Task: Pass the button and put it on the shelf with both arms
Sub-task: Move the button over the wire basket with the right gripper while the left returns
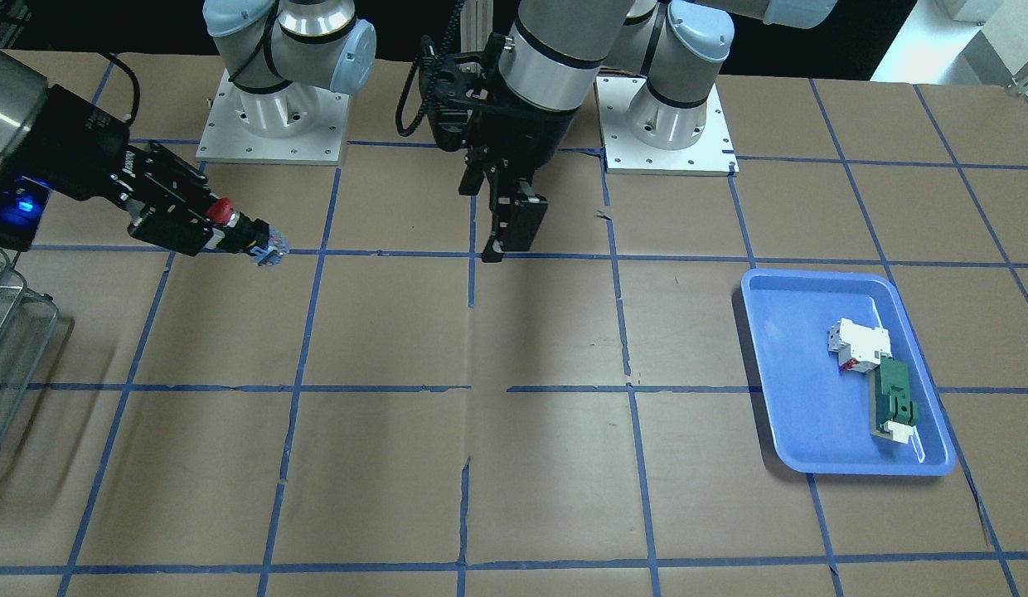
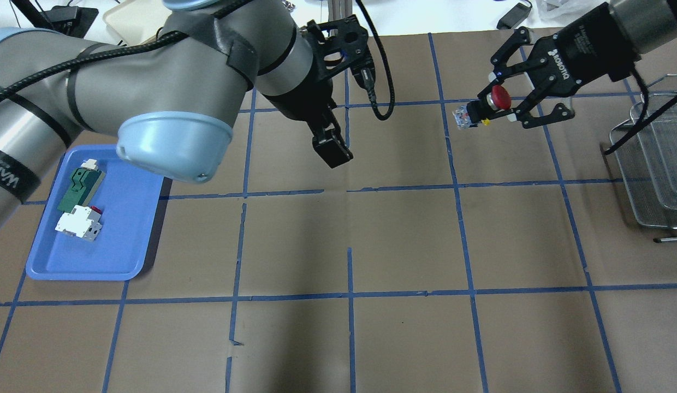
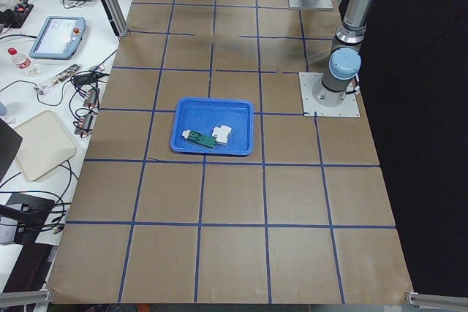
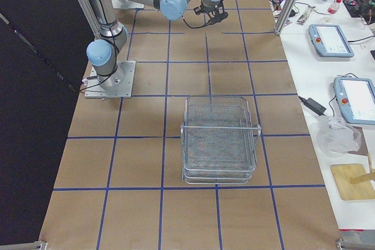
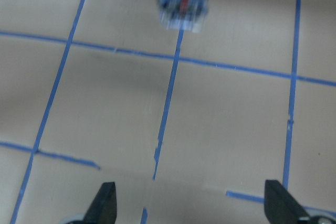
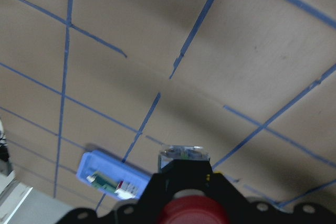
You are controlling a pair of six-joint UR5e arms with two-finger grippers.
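The worktop [image 1: 381, 332] is brown, and blue tape lines cut it into squares. A blue tray [image 1: 783, 381] sits flat on it. 2 things lie in the tray, close to 1 long wall: a white blocky part [image 1: 858, 342] with small red marks, and a flat green part [image 1: 894, 396]. They touch end to end. Next to the worktop is a white side table [image 4: 316, 74]. On it are a screen [image 4: 331, 40], a second screen [image 4: 356, 99], a clear plastic bag [image 4: 338, 136] and a wooden board [image 4: 353, 181]. A cream tray [image 3: 42, 144] and a small bottle [image 3: 20, 61] with a red cap are there too.
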